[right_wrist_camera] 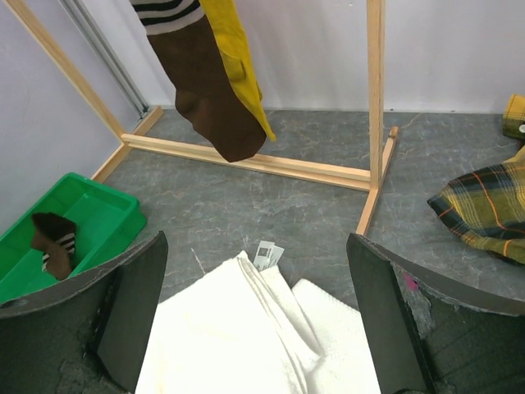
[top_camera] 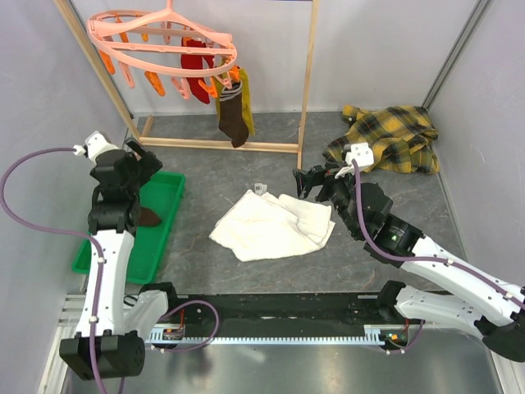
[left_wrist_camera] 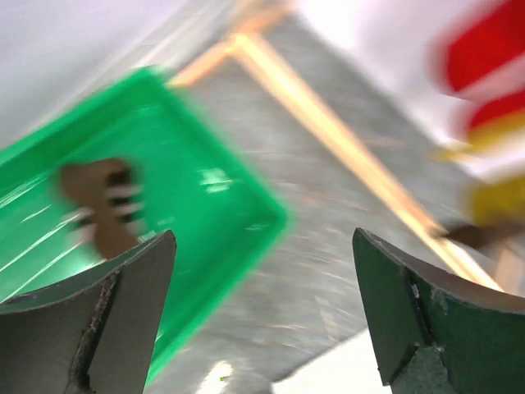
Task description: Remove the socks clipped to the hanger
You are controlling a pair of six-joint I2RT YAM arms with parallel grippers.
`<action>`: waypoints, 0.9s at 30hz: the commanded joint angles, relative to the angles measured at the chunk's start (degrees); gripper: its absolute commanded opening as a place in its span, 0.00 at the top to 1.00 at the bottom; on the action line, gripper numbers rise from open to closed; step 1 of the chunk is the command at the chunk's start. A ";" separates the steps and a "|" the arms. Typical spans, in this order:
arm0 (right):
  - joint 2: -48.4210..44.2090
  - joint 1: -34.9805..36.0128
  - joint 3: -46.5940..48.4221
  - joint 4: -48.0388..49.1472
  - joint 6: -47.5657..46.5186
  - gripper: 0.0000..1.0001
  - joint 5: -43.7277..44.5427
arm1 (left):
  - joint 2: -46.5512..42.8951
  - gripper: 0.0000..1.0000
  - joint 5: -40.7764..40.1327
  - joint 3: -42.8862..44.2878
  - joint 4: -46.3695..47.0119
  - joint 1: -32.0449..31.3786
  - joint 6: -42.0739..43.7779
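The salmon-pink hanger (top_camera: 164, 39) hangs from the wooden rack at the back left. Red socks (top_camera: 195, 66), a dark brown sock (top_camera: 234, 116) and a mustard yellow sock (top_camera: 247, 98) hang clipped to it. The brown sock (right_wrist_camera: 215, 103) and yellow sock (right_wrist_camera: 235, 57) also show in the right wrist view. Another brown striped sock (left_wrist_camera: 102, 205) lies in the green tray (top_camera: 168, 197). My left gripper (top_camera: 146, 160) is open and empty above the tray's far end; its view is motion-blurred. My right gripper (top_camera: 303, 184) is open and empty over the white towel's far edge, about level with the socks' lower ends.
A white towel (top_camera: 271, 223) lies crumpled mid-table and shows below my right fingers (right_wrist_camera: 246, 336). A yellow-black plaid shirt (top_camera: 390, 139) lies at the back right. The wooden rack's post (right_wrist_camera: 376, 98) and floor bar (top_camera: 221, 145) stand behind the towel. Grey walls close in on both sides.
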 commanded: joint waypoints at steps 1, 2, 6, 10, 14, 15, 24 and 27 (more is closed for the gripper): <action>-2.08 0.11 -0.42 -0.46 1.79 0.02 -0.59 | -2.60 0.09 25.57 -4.99 19.09 0.08 8.04; -2.52 0.11 -0.42 -0.55 1.53 0.02 -0.86 | -2.52 0.11 32.32 -6.91 22.20 -0.01 8.30; -4.45 0.11 -0.60 -1.87 1.96 0.02 -0.42 | 1.60 0.12 38.00 -8.69 33.54 -1.50 9.88; -7.17 0.11 -1.56 -1.78 1.96 0.02 -1.12 | 7.58 0.12 38.80 -7.03 38.40 -3.78 11.90; -8.06 0.11 -1.48 -0.64 1.35 0.02 -1.73 | 12.77 0.13 38.53 -8.86 47.24 -5.62 9.36; -7.97 0.11 -0.96 -0.64 1.35 0.02 -2.17 | 13.82 0.13 38.80 -9.47 49.45 -5.89 8.84; -5.51 0.11 1.07 -0.99 0.64 0.02 -5.34 | 31.66 0.13 43.72 -2.81 57.20 -8.71 10.06; -4.20 0.11 1.68 -0.99 0.47 0.02 -6.65 | 37.29 0.13 44.16 0.79 57.47 -9.41 10.15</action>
